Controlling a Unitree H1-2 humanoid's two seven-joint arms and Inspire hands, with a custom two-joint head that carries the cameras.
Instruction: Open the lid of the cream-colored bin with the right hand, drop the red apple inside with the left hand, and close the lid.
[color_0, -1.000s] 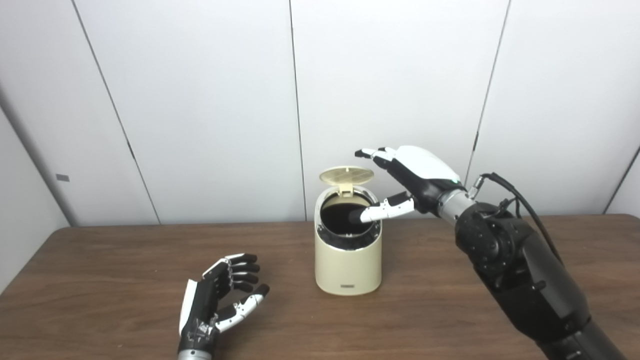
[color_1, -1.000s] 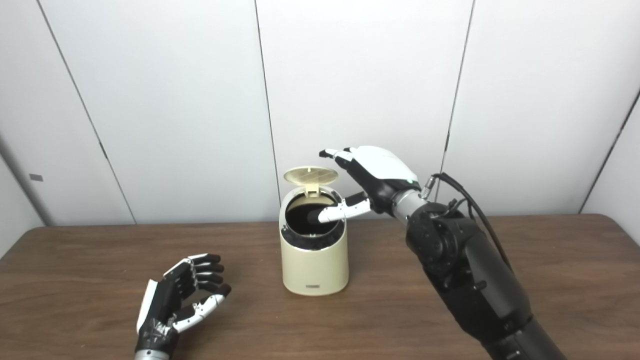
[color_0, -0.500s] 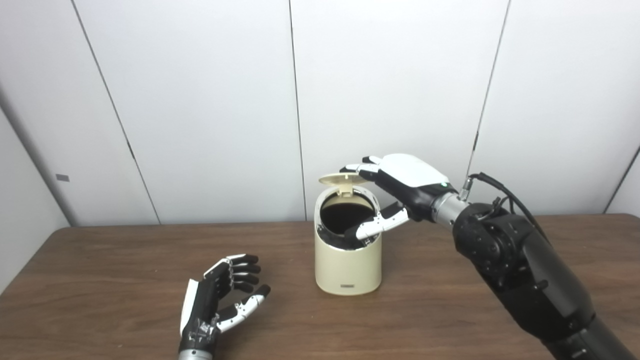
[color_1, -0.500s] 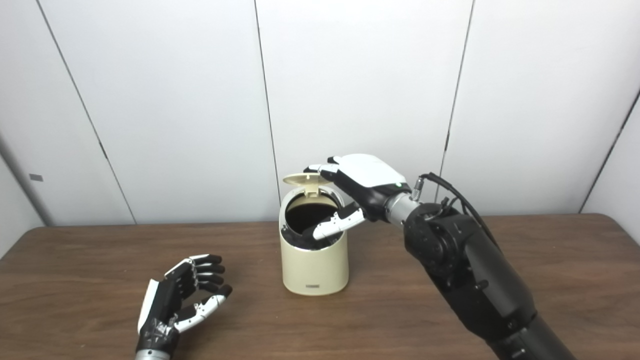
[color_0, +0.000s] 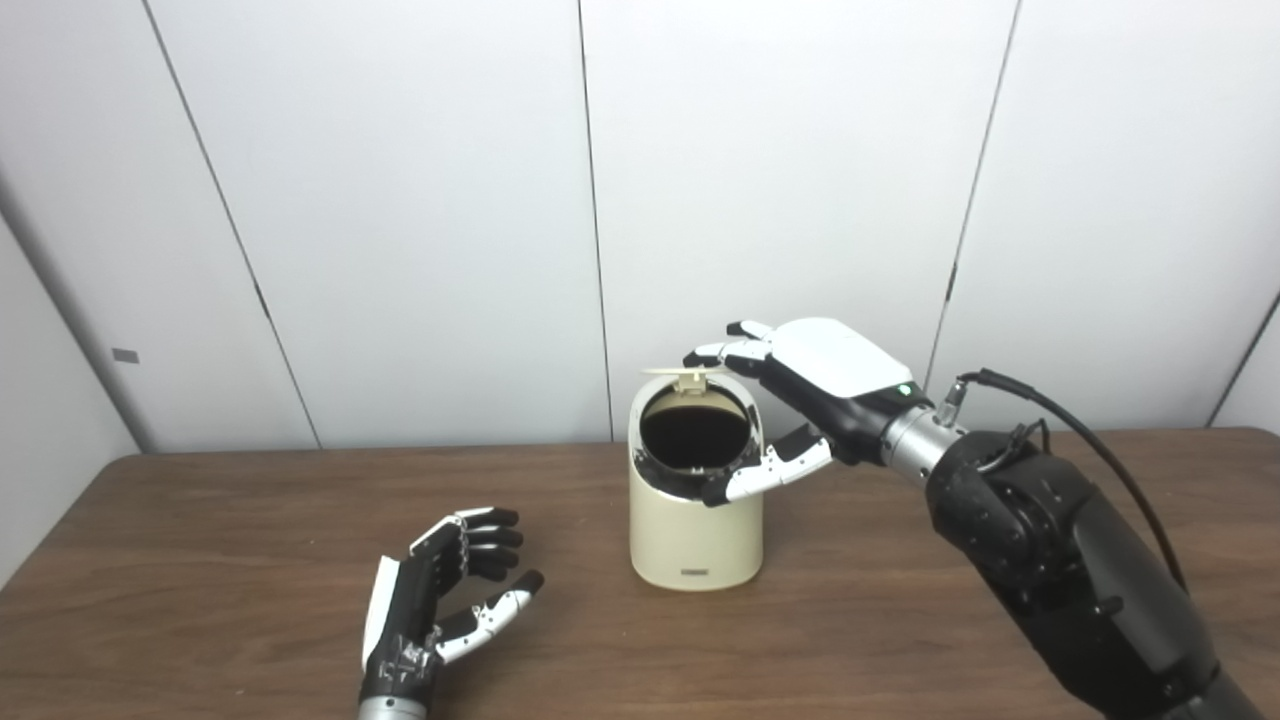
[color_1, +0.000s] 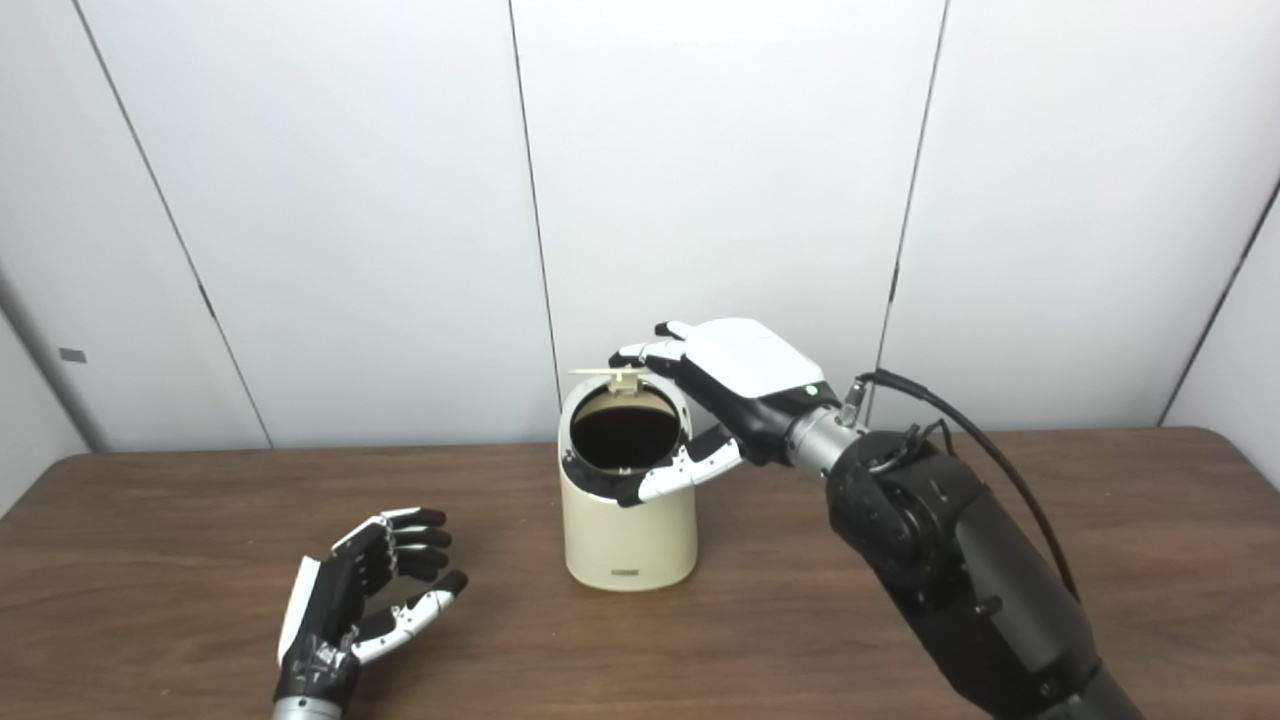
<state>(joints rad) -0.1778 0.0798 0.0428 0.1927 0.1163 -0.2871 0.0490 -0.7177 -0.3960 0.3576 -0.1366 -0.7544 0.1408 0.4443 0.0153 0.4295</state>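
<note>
Compared with a second ago, lid (color_0: 684, 372) tipped down from upright to nearly flat, edge-on above the dark opening of the bin (color_0: 695, 520) at frame centre. Right hand (color_0: 800, 385) lowered, fingers spread, fingertips (color_0: 712, 352) on the lid, thumb by the front rim. Left hand (color_0: 440, 590) unchanged at lower left above the table (color_0: 200, 560), loosely open, empty. Small label low on the bin, unreadable. Apple nowhere visible.

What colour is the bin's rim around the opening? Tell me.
Dark, nearly black, ringing the opening of the cream bin; the rim shows best in the right eye view.
</note>
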